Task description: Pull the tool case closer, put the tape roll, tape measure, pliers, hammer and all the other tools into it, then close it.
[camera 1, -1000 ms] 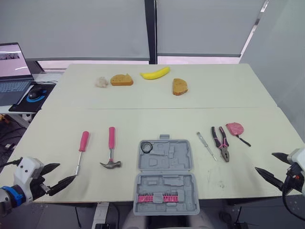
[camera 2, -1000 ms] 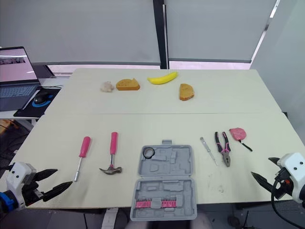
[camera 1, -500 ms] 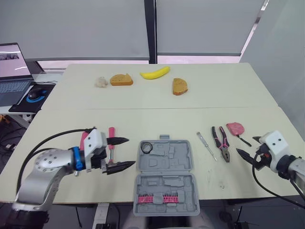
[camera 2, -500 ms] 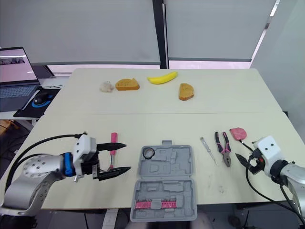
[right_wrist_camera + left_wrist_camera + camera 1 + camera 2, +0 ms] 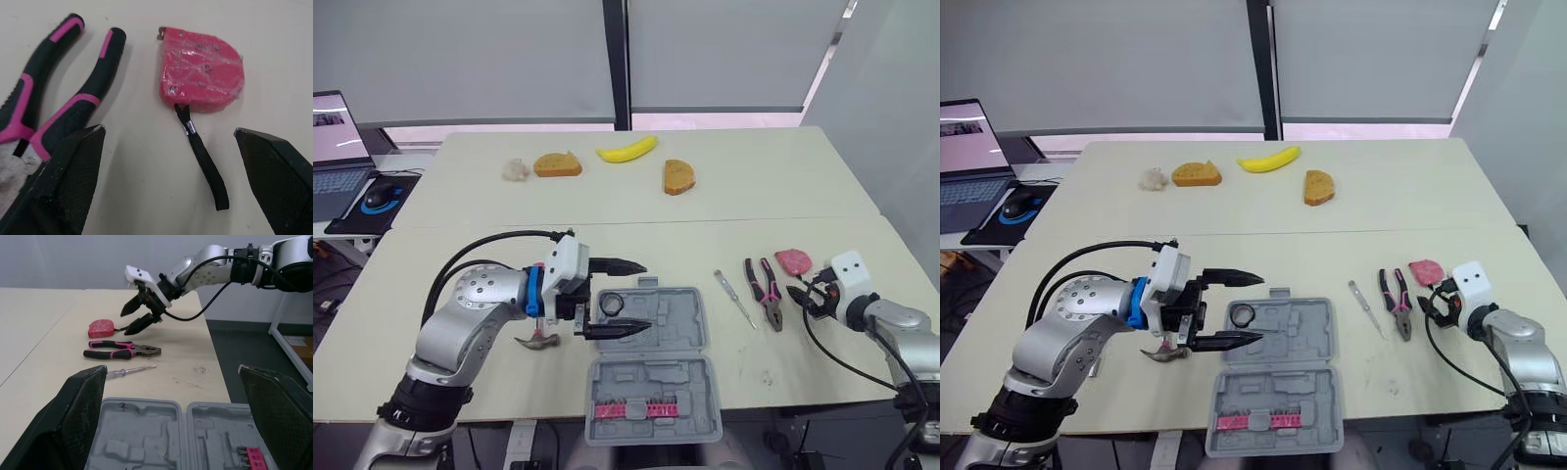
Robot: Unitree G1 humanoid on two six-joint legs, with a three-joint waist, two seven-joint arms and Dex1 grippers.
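Both my arms have swung in from the near edge of the table [image 5: 607, 235]; my left gripper [image 5: 644, 294] now hangs over the far-left corner of the tool case [image 5: 651, 377], fingers spread wide and holding nothing; my right gripper [image 5: 795, 301], also wide open and empty, points between the pliers [image 5: 766, 294] and the tape measure [image 5: 203, 73]. Nearest me the case lies open at the table's edge, so I judge the pulling done; the tape roll [image 5: 611, 304] seems to sit in a recess at that far-left corner. Left of the case lies the hammer [image 5: 538, 341], its handle behind my arm; right of it a slim screwdriver [image 5: 736, 298], then pliers, then tape measure, all on the table and yet to be packed; closing is not begun. Far off lie a banana [image 5: 627, 150] and bread slices [image 5: 557, 164].
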